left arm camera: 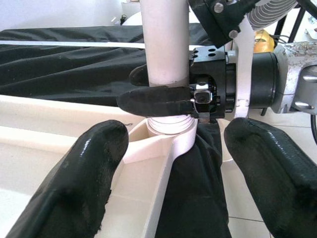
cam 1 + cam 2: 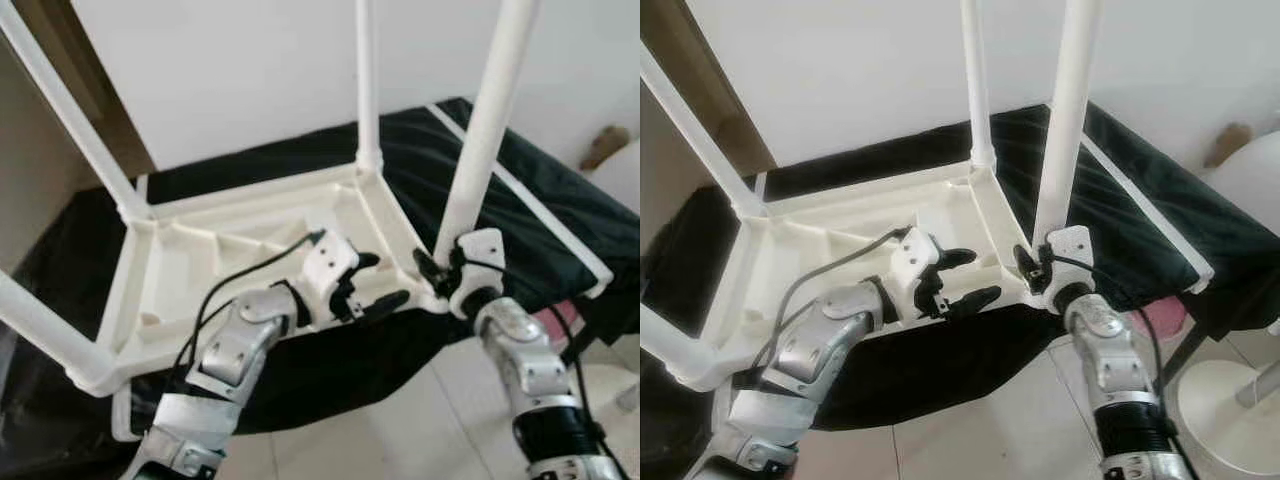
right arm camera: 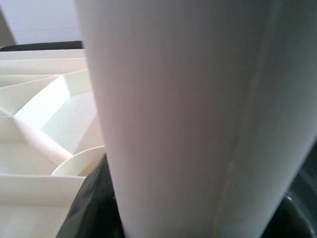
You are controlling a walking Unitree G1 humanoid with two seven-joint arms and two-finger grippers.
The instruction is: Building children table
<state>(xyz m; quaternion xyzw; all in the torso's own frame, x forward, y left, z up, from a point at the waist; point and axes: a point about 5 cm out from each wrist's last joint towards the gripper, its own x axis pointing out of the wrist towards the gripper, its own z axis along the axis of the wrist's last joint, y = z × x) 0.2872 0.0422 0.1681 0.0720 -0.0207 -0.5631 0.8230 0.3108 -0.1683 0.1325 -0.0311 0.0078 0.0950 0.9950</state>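
Note:
A white plastic children's table (image 2: 200, 250) lies upside down on a black cloth, with legs standing up at its corners. My right gripper (image 2: 440, 272) is shut on the near right leg (image 2: 490, 120) just above its corner socket (image 1: 168, 134). In the right wrist view that leg (image 3: 188, 119) sits very close to the camera. My left gripper (image 2: 385, 282) hovers open over the table's underside, a short way left of the same corner. In the left wrist view its two black fingers (image 1: 84, 183) point at the leg (image 1: 166, 39) and hold nothing.
The black cloth (image 2: 540, 200) covers a low surface against a white wall. The other legs (image 2: 367, 80) (image 2: 70, 110) (image 2: 40, 330) stick up around my arms. Tiled floor (image 2: 420, 420) lies in front, with a pink object (image 2: 1165, 318) and a white round base (image 2: 1230, 400) at the right.

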